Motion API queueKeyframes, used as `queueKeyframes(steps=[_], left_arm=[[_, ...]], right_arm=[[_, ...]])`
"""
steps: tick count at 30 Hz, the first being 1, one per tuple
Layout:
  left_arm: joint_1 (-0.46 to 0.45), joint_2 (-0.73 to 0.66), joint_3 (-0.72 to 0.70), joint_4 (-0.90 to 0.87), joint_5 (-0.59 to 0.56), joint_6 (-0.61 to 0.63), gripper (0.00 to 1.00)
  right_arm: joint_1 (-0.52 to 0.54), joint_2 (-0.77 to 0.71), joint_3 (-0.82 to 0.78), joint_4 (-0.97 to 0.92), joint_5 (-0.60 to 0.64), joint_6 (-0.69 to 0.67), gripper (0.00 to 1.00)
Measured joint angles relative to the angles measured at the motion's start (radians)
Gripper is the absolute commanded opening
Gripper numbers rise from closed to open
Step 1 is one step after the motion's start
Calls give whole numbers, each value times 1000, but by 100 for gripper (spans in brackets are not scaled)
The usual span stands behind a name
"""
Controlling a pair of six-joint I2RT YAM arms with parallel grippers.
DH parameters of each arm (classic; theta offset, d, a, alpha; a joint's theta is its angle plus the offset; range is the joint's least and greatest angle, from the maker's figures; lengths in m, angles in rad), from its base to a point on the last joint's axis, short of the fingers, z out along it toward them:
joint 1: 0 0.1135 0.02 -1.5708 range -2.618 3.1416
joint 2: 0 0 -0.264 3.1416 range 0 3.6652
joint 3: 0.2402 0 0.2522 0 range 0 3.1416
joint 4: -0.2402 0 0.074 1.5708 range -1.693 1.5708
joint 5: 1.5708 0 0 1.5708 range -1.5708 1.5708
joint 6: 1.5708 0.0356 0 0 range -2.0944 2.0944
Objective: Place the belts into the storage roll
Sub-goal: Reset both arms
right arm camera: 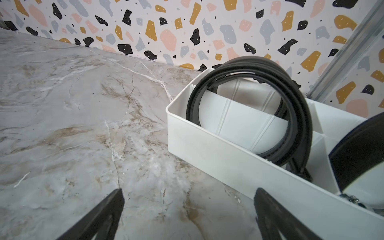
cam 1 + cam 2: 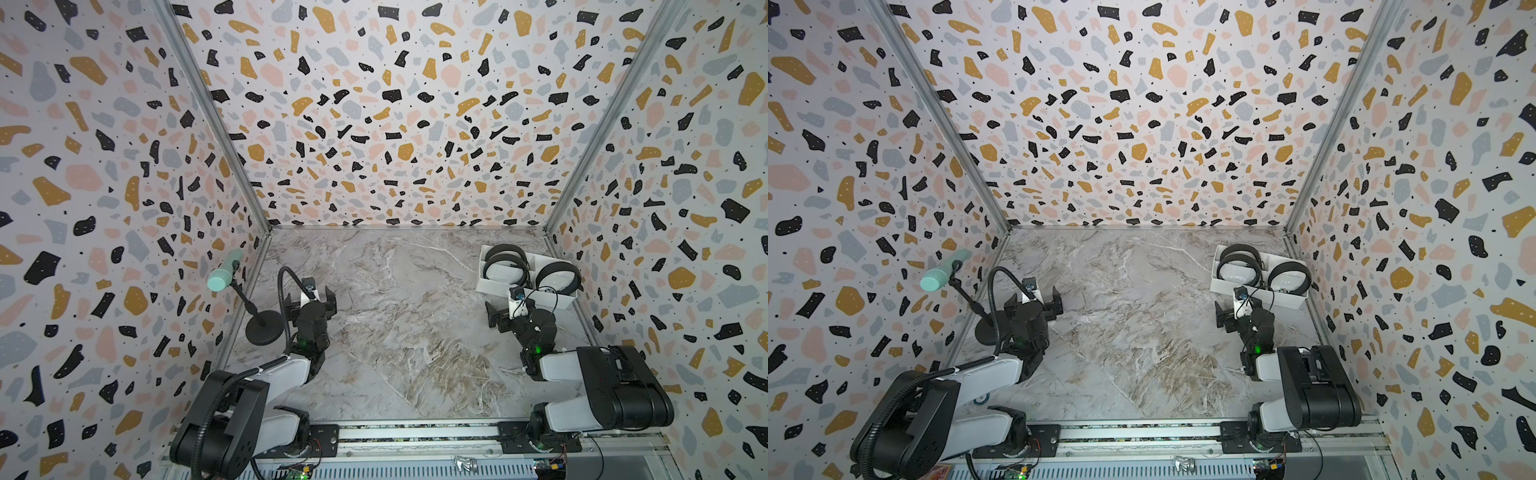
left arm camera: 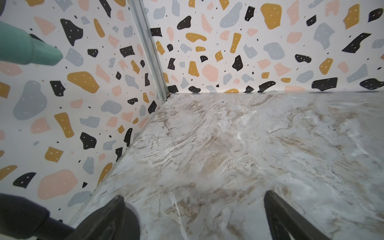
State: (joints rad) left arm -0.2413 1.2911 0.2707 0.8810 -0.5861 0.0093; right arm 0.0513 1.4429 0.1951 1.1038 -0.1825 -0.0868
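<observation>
Right wrist view hints at the main risk, as I judge it: the belts stand coiled on edge in the storage roll, rising above its low walls. A careless sweep could catch a wall or a protruding coil, shoving the roll or letting a springy belt unwind and spill. The roll sits at the desk's far right corner, just ahead of the right hand, whose fingers stand wide apart and empty. Both top views show all three belts inside. The left hand, also apart and empty, is well apart from them.
</observation>
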Motion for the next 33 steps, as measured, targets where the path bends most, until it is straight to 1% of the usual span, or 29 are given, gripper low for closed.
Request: queueKeyframes(steps=[2, 4, 10, 13, 16, 22, 33], left_arm=[[5, 49, -45, 80, -3, 2, 99], [11, 76, -77, 105, -4, 2, 99], [42, 78, -89, 180, 23, -5, 99], [64, 113, -123, 290, 39, -12, 99], [71, 117, -132, 284, 43, -25, 99], [71, 110, -133, 310, 16, -50, 100], [71, 110, -133, 310, 3, -55, 100]], right_arm=[[-1, 15, 0, 38, -5, 0, 99], [-1, 26, -5, 81, -9, 0, 99], [-2, 32, -8, 120, -14, 0, 99], [-2, 32, -8, 126, -15, 0, 99], [-2, 32, -8, 130, -15, 0, 99], [-2, 33, -8, 131, -14, 0, 99], [-2, 33, -8, 131, -14, 0, 99]])
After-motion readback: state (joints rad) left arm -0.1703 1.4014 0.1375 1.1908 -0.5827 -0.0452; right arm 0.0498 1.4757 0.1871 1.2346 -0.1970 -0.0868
